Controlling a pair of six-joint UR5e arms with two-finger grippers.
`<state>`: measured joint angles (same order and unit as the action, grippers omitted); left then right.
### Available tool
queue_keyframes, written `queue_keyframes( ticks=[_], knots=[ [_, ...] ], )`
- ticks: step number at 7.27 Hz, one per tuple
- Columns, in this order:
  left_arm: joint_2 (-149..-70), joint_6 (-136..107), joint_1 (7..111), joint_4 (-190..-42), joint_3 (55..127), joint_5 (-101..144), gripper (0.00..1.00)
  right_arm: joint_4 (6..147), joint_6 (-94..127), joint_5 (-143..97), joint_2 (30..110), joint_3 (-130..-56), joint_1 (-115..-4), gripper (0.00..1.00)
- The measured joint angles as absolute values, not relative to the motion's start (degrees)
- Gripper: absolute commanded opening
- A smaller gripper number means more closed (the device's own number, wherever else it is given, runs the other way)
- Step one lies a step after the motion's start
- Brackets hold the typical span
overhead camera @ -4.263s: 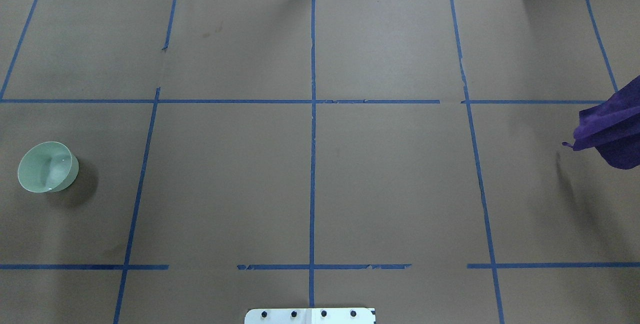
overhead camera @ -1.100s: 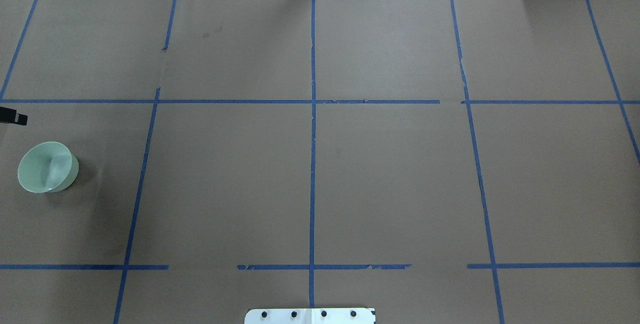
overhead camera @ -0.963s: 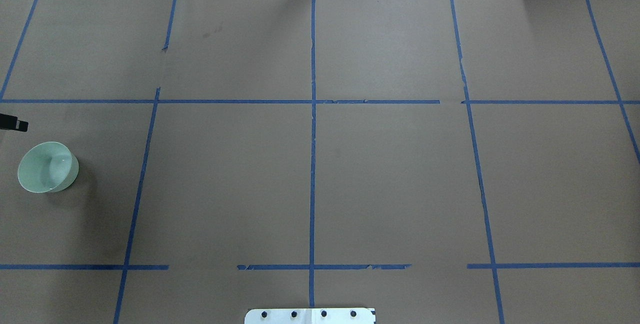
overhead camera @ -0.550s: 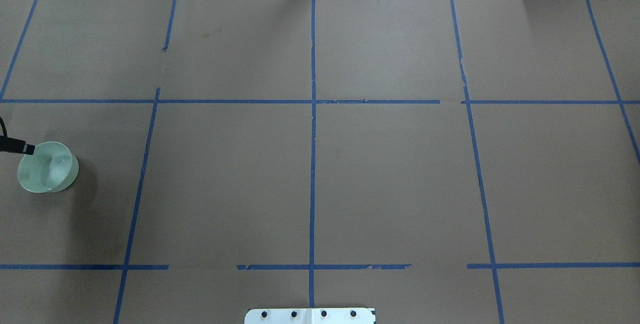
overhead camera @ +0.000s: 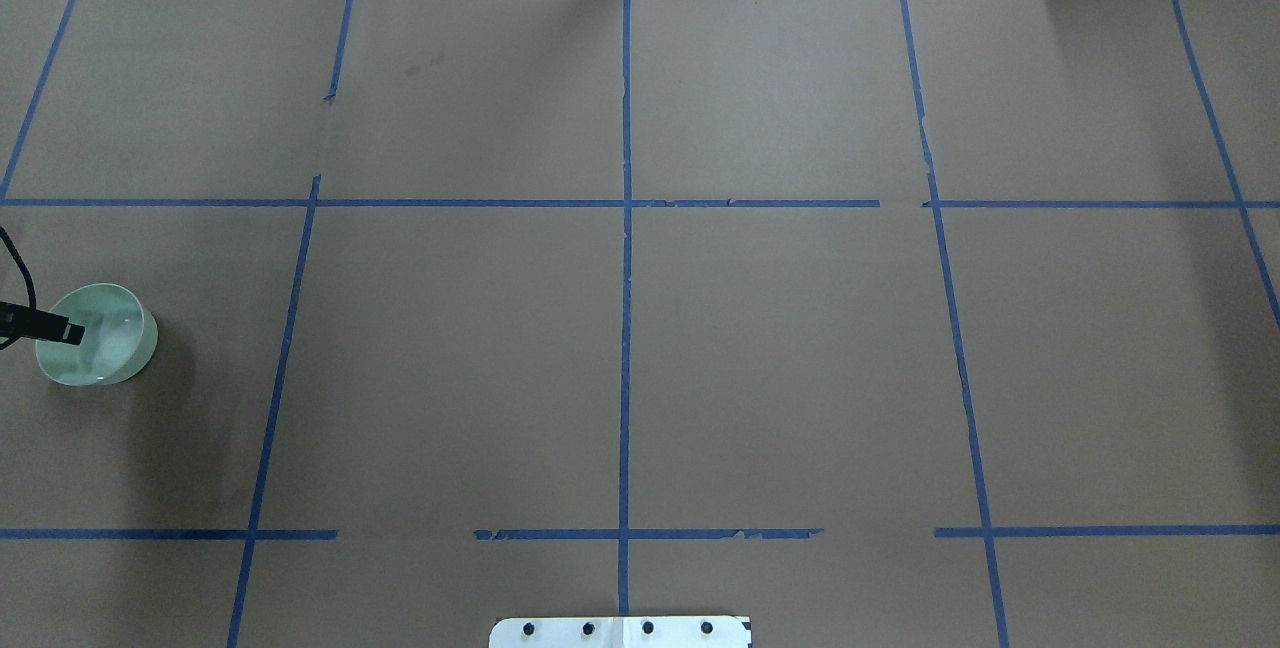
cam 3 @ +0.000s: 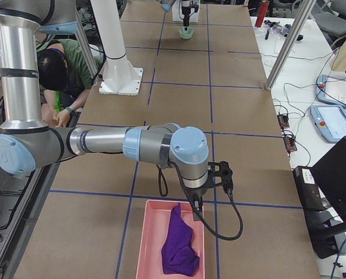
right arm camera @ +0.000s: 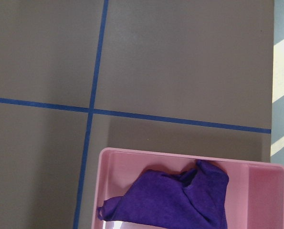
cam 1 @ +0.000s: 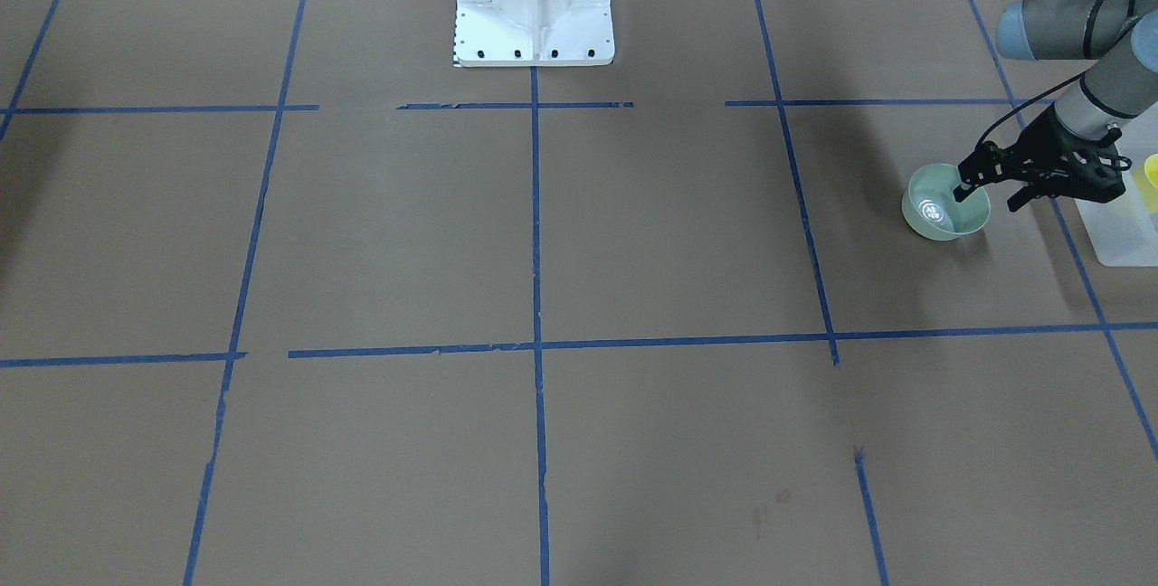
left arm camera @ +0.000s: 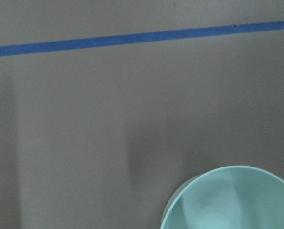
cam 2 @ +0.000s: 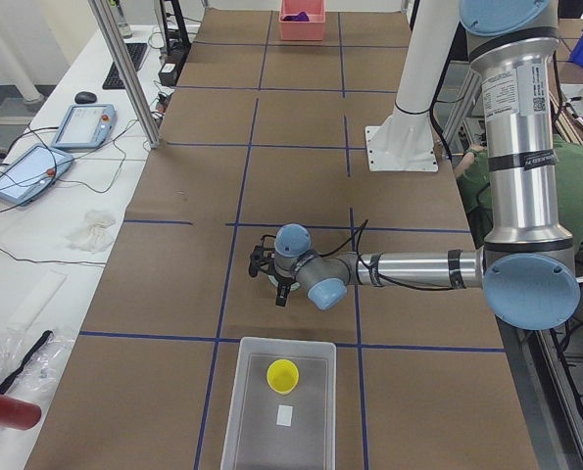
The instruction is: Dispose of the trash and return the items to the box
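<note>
Brown-papered table (cam 1: 669, 233); left gripper (cam 1: 989, 197), fingers spread, newly lowered astride pale mint-green round bowl (cam 1: 932, 211) rim; seemingly ready to pinch.

A: Worktop (overhead camera: 800, 358): brown paper, blue tape (overhead camera: 625, 328) grid; anything off it?
B: Two tablets (cam 2: 83, 124) on the white side bench (cam 2: 26, 220); crumpled tissue (cam 2: 91, 230) near them; aluminium post (cam 2: 124, 70) upright at the edge.

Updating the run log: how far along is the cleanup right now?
Done: the purple cloth lies in the pink bin, and the yellow cup sits in the translucent box. In hand: the left gripper is open at the green bowl, one finger over its inside and one outside, not yet closed. Left: grasp the bowl and put it in the box.
</note>
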<state>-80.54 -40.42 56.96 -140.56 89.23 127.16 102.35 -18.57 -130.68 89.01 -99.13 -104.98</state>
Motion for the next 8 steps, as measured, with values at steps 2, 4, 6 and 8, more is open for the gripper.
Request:
queue_keyframes(
  ticks=[2,4,6,8],
  knots=[
    [-80.56,-42.59,56.73,-140.75,89.33,127.10,0.00,103.70,-16.90,-131.56,89.05,-101.87,-102.44,1.00],
    [-80.58,-45.86,56.74,-141.02,90.32,127.11,0.00,103.64,-16.49,-133.04,90.14,-104.26,-101.35,1.00],
    [-79.86,-46.72,57.32,-140.95,92.75,127.61,0.00,103.51,-14.73,-133.98,91.75,-105.35,-98.21,1.00],
    [-77.79,-45.92,58.17,-140.54,95.90,131.37,0.00,102.84,-7.17,-134.00,92.42,-106.06,-93.67,1.00]
  ],
)
